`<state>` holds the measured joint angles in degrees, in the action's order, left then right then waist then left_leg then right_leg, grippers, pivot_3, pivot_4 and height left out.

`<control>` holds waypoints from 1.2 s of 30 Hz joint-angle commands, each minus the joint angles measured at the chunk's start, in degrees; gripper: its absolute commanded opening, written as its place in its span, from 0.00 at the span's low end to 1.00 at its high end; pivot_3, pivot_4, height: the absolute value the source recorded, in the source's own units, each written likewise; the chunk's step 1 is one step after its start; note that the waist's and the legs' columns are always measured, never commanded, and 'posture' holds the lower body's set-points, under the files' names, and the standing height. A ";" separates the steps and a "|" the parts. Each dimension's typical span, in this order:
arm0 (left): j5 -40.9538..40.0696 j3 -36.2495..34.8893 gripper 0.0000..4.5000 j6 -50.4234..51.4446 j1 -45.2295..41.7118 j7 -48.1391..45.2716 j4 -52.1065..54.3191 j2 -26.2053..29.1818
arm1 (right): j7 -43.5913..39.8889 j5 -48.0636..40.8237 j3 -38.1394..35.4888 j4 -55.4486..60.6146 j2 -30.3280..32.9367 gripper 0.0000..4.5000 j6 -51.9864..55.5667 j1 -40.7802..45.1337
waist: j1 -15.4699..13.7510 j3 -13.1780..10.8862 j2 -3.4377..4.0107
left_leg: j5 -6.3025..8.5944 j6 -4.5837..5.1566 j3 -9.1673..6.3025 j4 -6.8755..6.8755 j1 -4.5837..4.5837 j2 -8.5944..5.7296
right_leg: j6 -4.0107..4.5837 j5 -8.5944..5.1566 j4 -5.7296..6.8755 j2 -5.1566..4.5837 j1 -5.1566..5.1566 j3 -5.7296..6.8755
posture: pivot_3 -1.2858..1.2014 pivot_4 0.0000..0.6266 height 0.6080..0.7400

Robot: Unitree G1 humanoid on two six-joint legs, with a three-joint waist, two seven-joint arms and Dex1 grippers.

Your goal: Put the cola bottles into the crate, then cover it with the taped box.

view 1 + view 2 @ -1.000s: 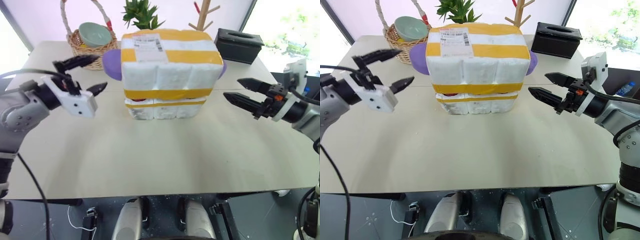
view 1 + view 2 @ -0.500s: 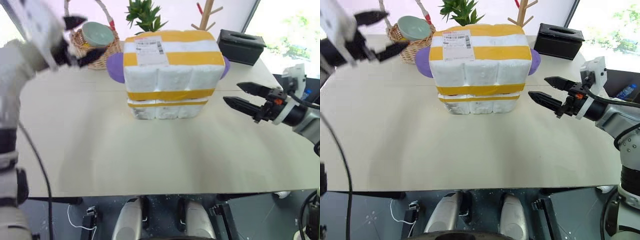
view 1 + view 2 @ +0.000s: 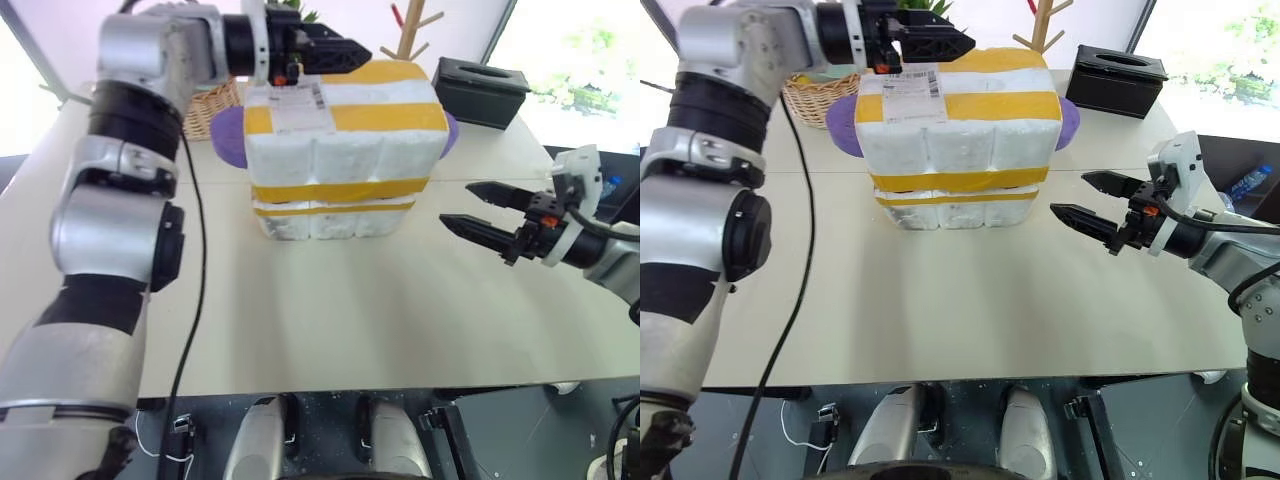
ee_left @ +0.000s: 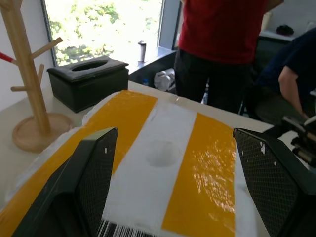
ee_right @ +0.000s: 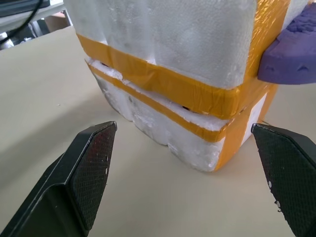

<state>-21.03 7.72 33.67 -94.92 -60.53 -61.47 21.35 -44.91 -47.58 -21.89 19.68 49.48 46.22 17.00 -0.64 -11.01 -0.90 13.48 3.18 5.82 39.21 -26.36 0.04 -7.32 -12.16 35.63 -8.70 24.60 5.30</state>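
On your beige counter point(image 3: 330, 320), the taped box point(image 3: 345, 140) already covers the crate point(image 3: 335, 222). Your left end effector point(image 3: 330, 55) hovers wide above its top; right end effector point(image 3: 485, 210) waits wide beside it.

Grainy white foam taped box point(image 3: 345, 150) wears glossy yellow tape; matt table point(image 3: 330, 310).

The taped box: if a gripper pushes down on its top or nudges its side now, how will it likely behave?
The taped box looks like white foam, so it is probably light and may slide or shift on the crate beneath it. Foam dents easily; pressing hard could mark it. The glossy yellow bands on top look slippery for the left gripper above them.
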 commanded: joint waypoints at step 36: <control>-11.17 -27.51 0.86 16.84 65.93 -21.23 67.28 49.06 | -14.46 5.42 3.59 -10.72 8.58 1.00 -6.02 5.07 | 0.05 0.01 0.31 | 0.16 -0.36 0.04 -0.04 0.09 0.24 | 0.51 0.01 -0.45 0.01 0.17 -0.01 | 0.52 0.24 0.97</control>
<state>-32.90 -15.74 53.60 -29.96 -83.22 4.26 69.83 -57.54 -42.82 -18.11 9.56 56.83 41.62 20.88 -0.60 -10.99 -0.59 13.66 2.84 5.86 39.17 -26.31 0.30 -6.80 -12.14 35.14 -8.68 24.82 5.29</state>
